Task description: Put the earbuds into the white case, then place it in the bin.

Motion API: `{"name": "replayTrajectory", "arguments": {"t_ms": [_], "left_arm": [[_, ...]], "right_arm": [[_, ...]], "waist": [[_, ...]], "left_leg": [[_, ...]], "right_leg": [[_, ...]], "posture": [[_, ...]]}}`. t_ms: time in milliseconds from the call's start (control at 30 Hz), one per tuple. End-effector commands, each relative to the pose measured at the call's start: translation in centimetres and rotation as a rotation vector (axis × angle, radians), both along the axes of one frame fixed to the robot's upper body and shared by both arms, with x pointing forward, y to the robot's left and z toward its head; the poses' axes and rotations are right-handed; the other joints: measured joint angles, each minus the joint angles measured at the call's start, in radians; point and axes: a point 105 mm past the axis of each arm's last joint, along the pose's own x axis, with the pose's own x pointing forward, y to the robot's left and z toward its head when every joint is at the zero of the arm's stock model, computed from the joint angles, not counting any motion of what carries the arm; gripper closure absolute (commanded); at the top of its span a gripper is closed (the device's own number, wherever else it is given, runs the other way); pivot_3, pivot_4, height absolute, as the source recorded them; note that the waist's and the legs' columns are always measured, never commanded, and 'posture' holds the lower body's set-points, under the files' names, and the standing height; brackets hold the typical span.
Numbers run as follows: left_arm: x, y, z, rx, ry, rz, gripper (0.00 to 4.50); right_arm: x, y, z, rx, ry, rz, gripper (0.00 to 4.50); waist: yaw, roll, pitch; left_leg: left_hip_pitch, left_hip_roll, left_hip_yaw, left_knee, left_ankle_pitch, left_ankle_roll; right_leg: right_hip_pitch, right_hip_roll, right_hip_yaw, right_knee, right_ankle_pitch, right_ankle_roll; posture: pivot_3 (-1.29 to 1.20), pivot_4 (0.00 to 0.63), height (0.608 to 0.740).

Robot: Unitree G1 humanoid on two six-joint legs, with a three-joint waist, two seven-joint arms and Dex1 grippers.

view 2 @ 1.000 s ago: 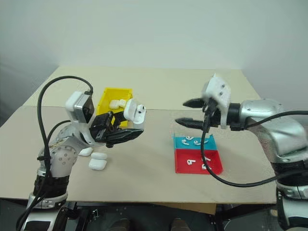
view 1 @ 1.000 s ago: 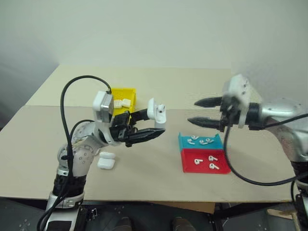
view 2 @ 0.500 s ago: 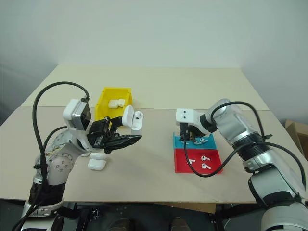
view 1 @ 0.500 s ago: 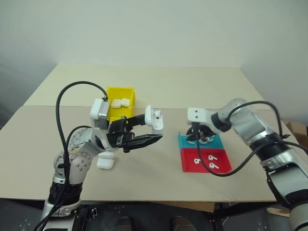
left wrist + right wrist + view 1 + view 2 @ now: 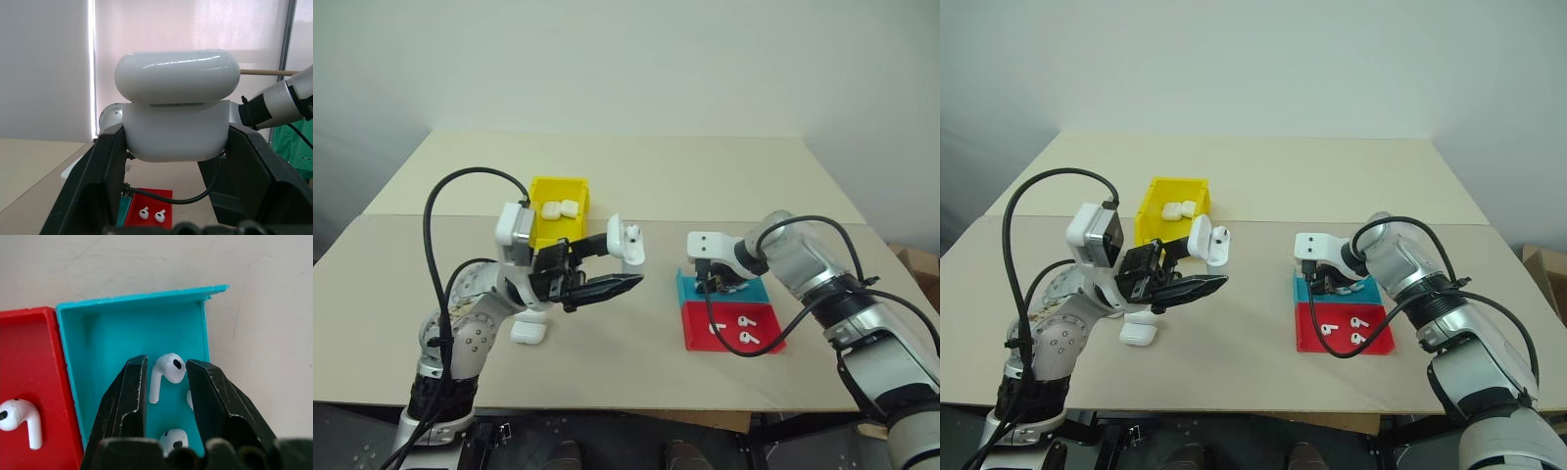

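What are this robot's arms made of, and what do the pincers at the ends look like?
Both arms are silver-grey metal with rounded joints and darker bands. A thick black cable loops loosely outside each one. A small white box with a dark face sits at each wrist. The left tool and the right tool each have two black tapered fingers, scuffed pale along the edges.

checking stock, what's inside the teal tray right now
Three earbuds show in the teal tray, one between the right pincer fingers. The fingers cover part of the floor, so more may be hidden.
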Motion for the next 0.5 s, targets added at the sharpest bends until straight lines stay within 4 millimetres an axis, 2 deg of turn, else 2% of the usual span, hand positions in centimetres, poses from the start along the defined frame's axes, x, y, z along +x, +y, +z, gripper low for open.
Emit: {"name": "replayTrajectory", "arguments": {"t_ms": [33,267,400,500], "left_arm": [[-0.81,0.19,0.97,-0.014,-0.058,-0.003,1.75],[-0.81,0.18,1.05,-0.017,-0.06,0.0,1.75],[-0.85,0.2,1.1,-0.018,-0.061,0.002,1.75],[-0.88,0.19,1.11,-0.017,-0.061,0.001,1.75]], "right_arm": [[0.21,-0.25,0.31,-0.011,-0.025,0.007,2.87],[0.18,-0.44,-0.39,-0.039,-0.019,0.021,2.87],[0.18,-0.4,-0.56,-0.035,-0.018,0.016,3.75],[0.17,-0.39,-0.61,-0.031,-0.017,0.011,3.87]], "waist": [[0.0,0.0,0.0],[0.0,0.0,0.0],[0.0,0.0,0.0],[0.0,0.0,0.0]], "left_leg": [[0.0,0.0,0.0,0.0,0.0,0.0],[0.001,0.0,0.0,0.0,0.0,0.0],[0.001,0.0,0.0,0.0,0.0,0.0],[0.001,0.0,0.0,0.0,0.0,0.0]], "right_leg": [[0.0,0.0,0.0,0.0,0.0,0.0],[0.001,0.0,0.0,0.0,0.0,0.0],[0.001,0.0,0.0,0.0,0.0,0.0],[0.001,0.0,0.0,0.0,0.0,0.0]], "posture": [[0.0,0.15,0.74],[0.0,0.15,0.74],[0.0,0.15,0.74],[0.0,0.15,0.74]]}}
